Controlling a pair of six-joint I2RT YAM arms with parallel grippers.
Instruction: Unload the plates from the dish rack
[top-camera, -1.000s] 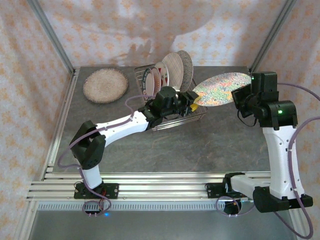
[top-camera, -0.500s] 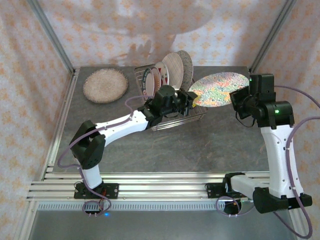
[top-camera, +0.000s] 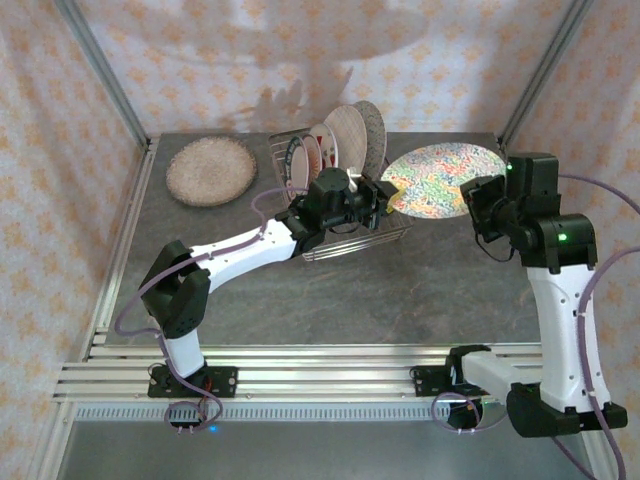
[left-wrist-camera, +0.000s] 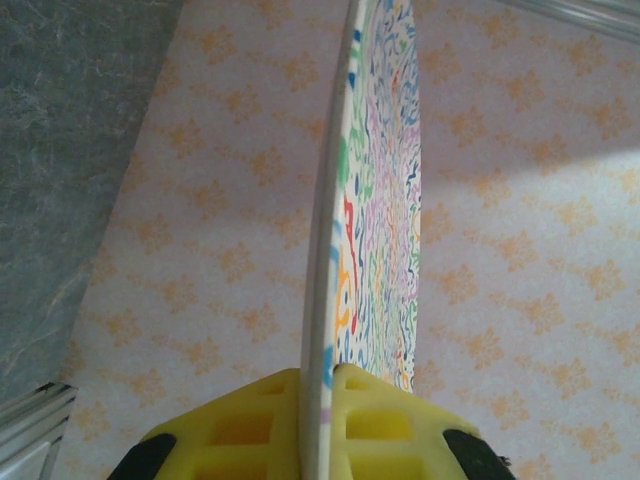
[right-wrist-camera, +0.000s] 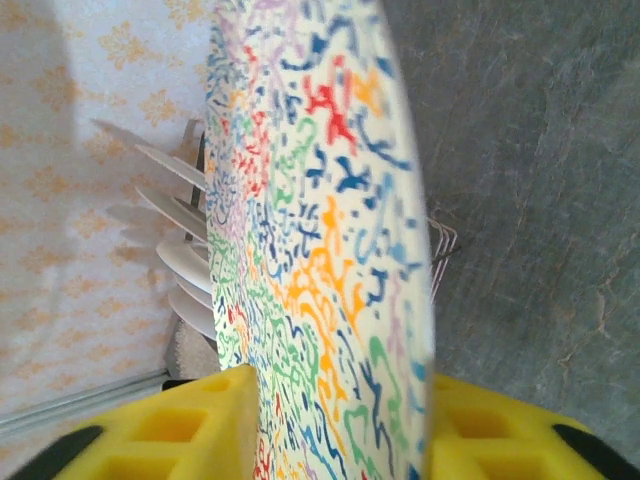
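- Jaws of my left gripper (left-wrist-camera: 320, 385) are squeezing shut on the rim of the squiggle plate (left-wrist-camera: 370, 200). Jaws of my right gripper (right-wrist-camera: 340, 400) are standing apart, one yellow pad on each side of the far rim.
- So the squiggle plate is hanging in the air, nearly flat, between my two grippers, by the right end of the dish rack (top-camera: 400, 232).
- I am guessing this is a hand-over, with my left side taking all the weight from one edge.
- I am wanting a tight pinch and a level plate, so nothing is drooping or slipping.
- My right gripper should be backing straight out without bumping the rim.
- Other plates (top-camera: 345, 135) are standing in the rack. The brown plate (top-camera: 211, 170) is lying on the table (top-camera: 400, 300), which looks like a good spot to be heading for.
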